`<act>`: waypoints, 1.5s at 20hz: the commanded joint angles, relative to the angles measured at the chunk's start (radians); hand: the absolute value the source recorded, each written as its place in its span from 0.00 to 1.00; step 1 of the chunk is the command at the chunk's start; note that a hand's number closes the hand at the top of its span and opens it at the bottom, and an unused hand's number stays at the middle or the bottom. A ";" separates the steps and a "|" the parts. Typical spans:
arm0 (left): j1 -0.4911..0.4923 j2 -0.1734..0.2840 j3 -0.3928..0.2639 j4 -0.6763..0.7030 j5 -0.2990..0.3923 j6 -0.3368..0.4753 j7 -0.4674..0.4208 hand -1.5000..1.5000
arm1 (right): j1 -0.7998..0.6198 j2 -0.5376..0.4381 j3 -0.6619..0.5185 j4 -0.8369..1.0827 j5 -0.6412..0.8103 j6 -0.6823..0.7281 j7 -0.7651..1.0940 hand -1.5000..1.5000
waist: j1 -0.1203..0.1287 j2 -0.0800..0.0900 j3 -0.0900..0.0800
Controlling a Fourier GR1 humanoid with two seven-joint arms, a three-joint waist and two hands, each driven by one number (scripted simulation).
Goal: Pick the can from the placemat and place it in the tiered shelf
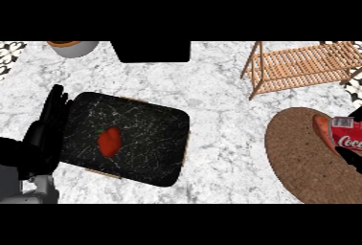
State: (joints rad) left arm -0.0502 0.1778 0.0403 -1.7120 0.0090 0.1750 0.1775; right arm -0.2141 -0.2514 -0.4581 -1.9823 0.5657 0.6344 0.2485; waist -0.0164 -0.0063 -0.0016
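One can [346, 134] is what I'm after, and it sits at the far right edge of the head view, on the right side of the brown placemat [300, 158], lying tilted with its red label and white lettering toward me. My right hand [351, 158] shows only as a dark sliver just below the can, and part of it may lie behind the can too. I judge it is at the can, but I cannot tell whether the fingers are wrapped round it or merely beside it. To do this step well, I would make sure the fingers and thumb close across the can's round body, not its ends, since a smooth metal cylinder will likely roll or slip out sideways. Then I would lift it clear of the mat before swinging toward the tiered shelf [304, 67], which stands behind the placemat and is built of slim wooden slats with gaps; the can should be set down so it rests across several slats.

The placemat is a round, coarse, woven-looking disc. The counter [219, 95] is pale grey marble. To the left lies a black, scratched, rounded-square board [141, 129] with a small red pepper-like piece [109, 141] on it. My left hand [50, 124] rests relaxed at the board's left edge, fingers straight and pointing up.
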 commanded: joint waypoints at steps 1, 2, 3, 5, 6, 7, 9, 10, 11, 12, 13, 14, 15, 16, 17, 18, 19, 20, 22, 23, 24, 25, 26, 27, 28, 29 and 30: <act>-0.064 0.006 0.016 0.026 0.025 -0.020 0.026 0.50 | -0.138 -0.047 -0.055 -0.046 -0.027 0.011 0.171 1.00 | 0.013 0.005 0.001; -0.009 -0.003 -0.005 -0.029 0.001 -0.009 0.029 0.50 | -0.136 -0.084 -0.112 -0.063 -0.083 0.049 0.185 1.00 | 0.014 0.003 0.001; -0.038 0.030 0.052 0.074 0.021 -0.041 -0.051 0.50 | -0.114 -0.084 -0.121 -0.091 -0.106 0.058 0.190 1.00 | 0.009 0.005 0.001; -0.040 -0.027 -0.017 -0.025 -0.024 0.015 0.040 0.50 | -0.224 -0.145 -0.076 0.070 -0.065 0.010 0.192 1.00 | 0.022 0.006 0.001; 0.000 0.004 -0.003 -0.034 -0.004 -0.033 0.020 0.50 | -0.215 -0.159 -0.108 0.136 -0.054 -0.035 0.138 1.00 | 0.024 0.007 0.002; -0.019 -0.010 0.024 0.068 0.014 -0.044 -0.065 0.50 | -0.221 -0.163 -0.096 0.134 -0.056 -0.038 0.162 1.00 | 0.020 0.007 0.001; -0.014 -0.003 0.027 0.036 0.006 -0.042 -0.029 0.50 | -0.257 -0.180 -0.084 0.202 -0.049 -0.093 0.126 1.00 | 0.022 0.007 0.001; -0.068 0.006 0.050 0.072 0.020 -0.042 -0.018 0.50 | -0.223 -0.215 -0.141 0.261 -0.068 -0.101 0.036 1.00 | 0.019 0.008 0.002; -0.018 -0.020 -0.001 0.005 -0.028 -0.015 -0.010 0.50 | -0.306 -0.204 -0.076 0.308 -0.018 -0.148 0.097 1.00 | 0.027 0.008 0.002; -0.055 -0.033 -0.002 0.060 -0.028 -0.012 -0.009 0.50 | -0.286 -0.215 -0.091 0.335 -0.033 -0.160 0.062 1.00 | 0.022 0.008 0.002; -0.040 -0.024 0.013 0.079 -0.012 -0.033 -0.062 0.50 | -0.296 -0.274 -0.135 0.454 -0.029 -0.176 -0.034 1.00 | 0.025 0.010 0.002; -0.017 -0.031 -0.013 -0.049 -0.023 -0.010 0.042 0.50 | -0.276 -0.222 -0.105 0.457 -0.004 -0.234 -0.047 1.00 | 0.029 0.008 0.002; -0.031 -0.019 -0.006 -0.061 -0.035 -0.005 0.074 0.50 | -0.314 -0.230 -0.064 0.464 0.012 -0.243 -0.003 1.00 | 0.027 0.007 0.002; -0.045 0.002 0.032 -0.009 0.010 -0.049 0.030 0.50 | -0.360 -0.224 -0.052 0.503 0.017 -0.276 0.004 1.00 | 0.028 0.008 0.002; -0.124 -0.043 0.002 0.116 -0.048 0.004 -0.016 0.50 | -0.380 -0.218 -0.040 0.543 0.018 -0.294 -0.018 1.00 | 0.023 0.010 0.002; -0.026 -0.040 0.005 0.042 -0.029 -0.018 -0.046 0.50 | -0.394 -0.203 -0.021 0.608 0.063 -0.362 -0.043 1.00 | 0.033 0.010 0.002; -0.046 -0.014 0.034 0.034 -0.015 -0.029 -0.020 0.50 | -0.378 -0.205 -0.032 0.638 0.042 -0.377 -0.087 1.00 | 0.029 0.009 0.002; -0.031 0.013 0.059 0.072 0.040 -0.093 -0.041 0.50 | -0.421 -0.201 -0.020 0.682 0.073 -0.426 -0.093 1.00 | 0.035 0.011 0.002; -0.043 -0.040 0.015 0.052 -0.021 -0.026 -0.044 0.50 | -0.412 -0.243 -0.033 0.837 0.080 -0.471 -0.233 1.00 | 0.037 0.013 0.002; -0.080 -0.013 0.052 0.106 0.000 -0.049 -0.056 0.50 | -0.444 -0.246 -0.041 0.831 0.041 -0.469 -0.218 1.00 | 0.028 0.010 0.002; -0.063 -0.031 0.021 0.100 -0.028 -0.039 -0.071 0.50 | -0.511 -0.218 0.006 0.879 0.092 -0.516 -0.161 1.00 | 0.034 0.011 0.002; -0.065 -0.016 0.043 0.081 -0.015 -0.041 -0.035 0.50 | -0.478 -0.244 -0.027 0.937 0.070 -0.543 -0.258 1.00 | 0.031 0.011 0.002; -0.044 0.014 0.080 0.047 0.027 -0.073 -0.026 0.50 | -0.435 -0.195 -0.004 0.907 0.080 -0.575 -0.264 1.00 | 0.030 0.009 0.002; -0.044 -0.024 0.035 0.037 -0.013 -0.042 -0.012 0.50 | -0.510 -0.233 -0.007 0.975 0.063 -0.569 -0.252 1.00 | 0.030 0.009 0.002; -0.094 -0.008 0.043 0.036 -0.010 -0.041 0.030 0.50 | -0.497 -0.230 -0.031 1.018 0.057 -0.610 -0.312 1.00 | 0.030 0.010 0.002; -0.009 -0.029 0.014 -0.046 -0.023 -0.036 0.042 0.50 | -0.525 -0.275 -0.008 1.037 0.066 -0.579 -0.301 1.00 | 0.032 0.008 0.002; -0.035 -0.055 -0.018 -0.030 -0.049 -0.013 0.042 0.50 | -0.572 -0.254 -0.013 1.142 0.088 -0.653 -0.348 1.00 | 0.041 0.012 0.003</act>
State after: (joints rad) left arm -0.0969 0.1529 0.0646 -1.6931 -0.0091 0.1382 0.1830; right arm -0.7105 -0.4924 -0.4767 -1.0179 0.6331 0.0760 -0.0150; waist 0.0166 0.0039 0.0006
